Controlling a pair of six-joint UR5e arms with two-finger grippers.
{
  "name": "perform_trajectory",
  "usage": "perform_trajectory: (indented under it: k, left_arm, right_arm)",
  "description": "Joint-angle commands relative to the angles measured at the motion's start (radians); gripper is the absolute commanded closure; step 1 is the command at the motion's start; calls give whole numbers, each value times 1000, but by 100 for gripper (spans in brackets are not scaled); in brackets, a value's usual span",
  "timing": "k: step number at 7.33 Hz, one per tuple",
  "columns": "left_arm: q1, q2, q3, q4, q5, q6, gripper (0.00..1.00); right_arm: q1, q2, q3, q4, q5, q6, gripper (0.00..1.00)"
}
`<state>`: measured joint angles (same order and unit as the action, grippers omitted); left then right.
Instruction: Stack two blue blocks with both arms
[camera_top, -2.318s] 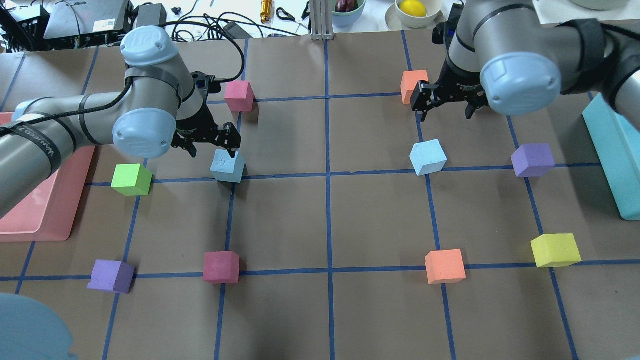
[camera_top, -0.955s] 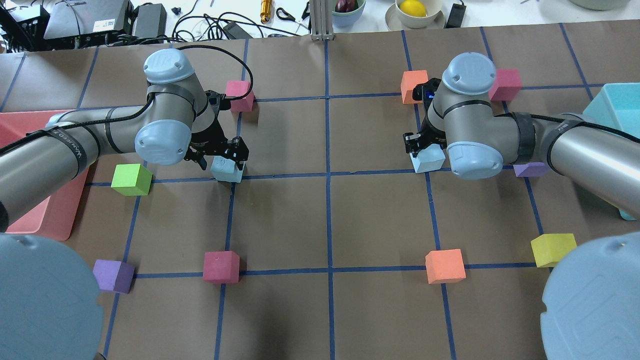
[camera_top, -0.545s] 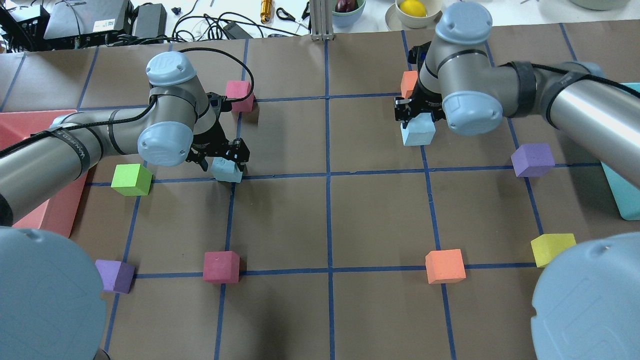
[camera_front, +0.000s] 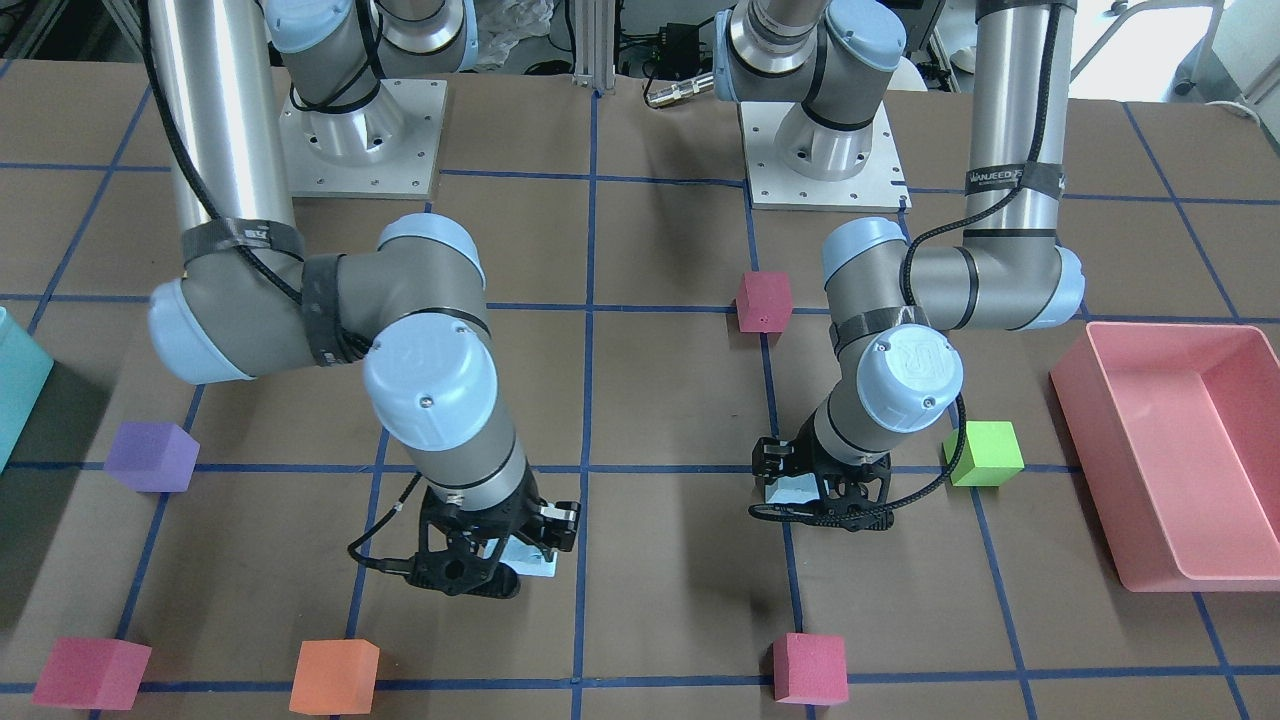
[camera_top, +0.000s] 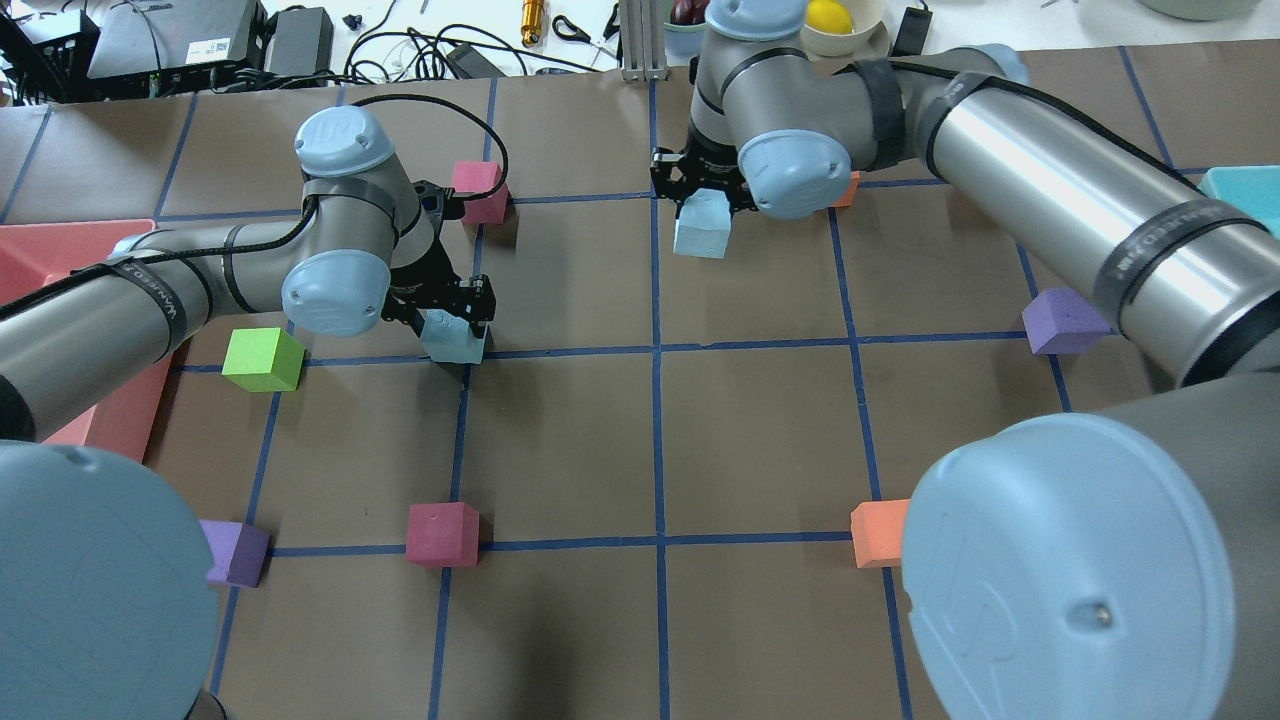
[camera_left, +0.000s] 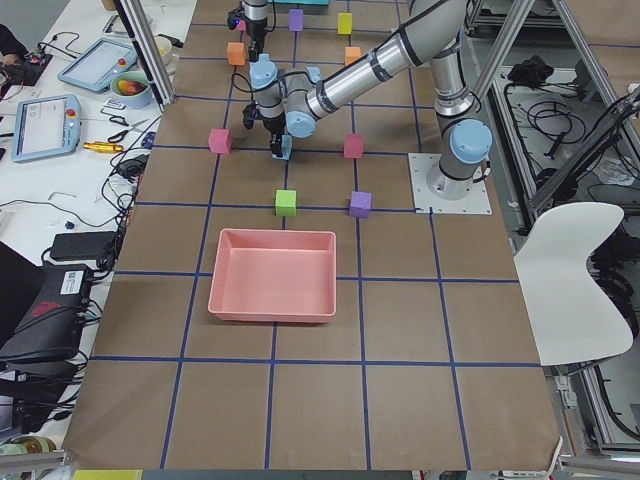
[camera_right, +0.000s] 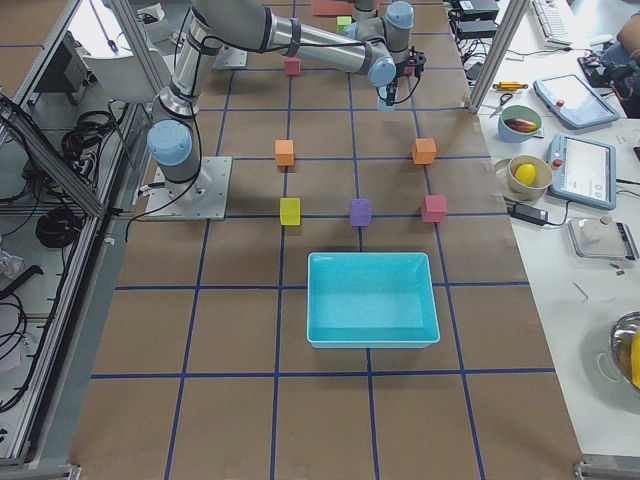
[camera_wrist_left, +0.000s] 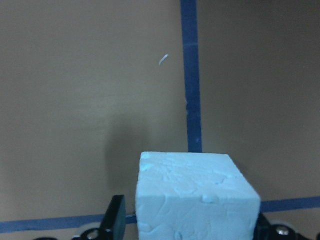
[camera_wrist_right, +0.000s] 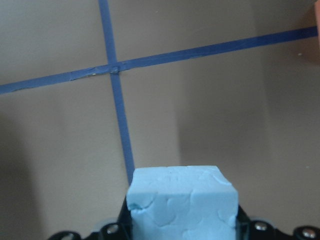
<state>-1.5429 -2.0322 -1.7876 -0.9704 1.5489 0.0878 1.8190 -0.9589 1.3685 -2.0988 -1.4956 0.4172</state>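
My left gripper (camera_top: 451, 318) is low over the table and closing around one pale blue block (camera_top: 456, 341), which is at the tape crossing where it lay; the left wrist view shows this block (camera_wrist_left: 196, 196) between the fingers. My right gripper (camera_top: 702, 190) is shut on the other blue block (camera_top: 701, 226) and holds it above the table near the far centre line. The right wrist view shows that block (camera_wrist_right: 181, 202) held over a tape line. In the front-facing view the right gripper (camera_front: 487, 562) is left of the left gripper (camera_front: 818, 492).
A green cube (camera_top: 262, 359) lies just left of the left gripper and a magenta cube (camera_top: 478, 190) behind it. Another magenta cube (camera_top: 442, 533), purple cubes (camera_top: 1065, 320) (camera_top: 236, 551) and an orange cube (camera_top: 878, 533) lie around. A pink tray (camera_front: 1085, 470) stands on the robot's left, a teal bin (camera_top: 1240, 185) on its right.
The right gripper shut on its blue block, lifted it and carried it far and left, up to the centre line. The left gripper came down around its block and stays there.
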Motion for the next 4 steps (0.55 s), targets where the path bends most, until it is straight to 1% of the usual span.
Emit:
perform_trajectory:
  k: [1,2,4]
  left_arm:
    - [1,3,-1,5,-32,-6,81]
    - [1,3,2,5,-32,-6,88]
    - [15,21,25,4,-29,9,89]
  right_arm:
    - [58,46,-16,-1,-8,63,100]
    - [63,45,-12,19,-14,64,100]
    - [86,48,-2,14,-15,61,100]
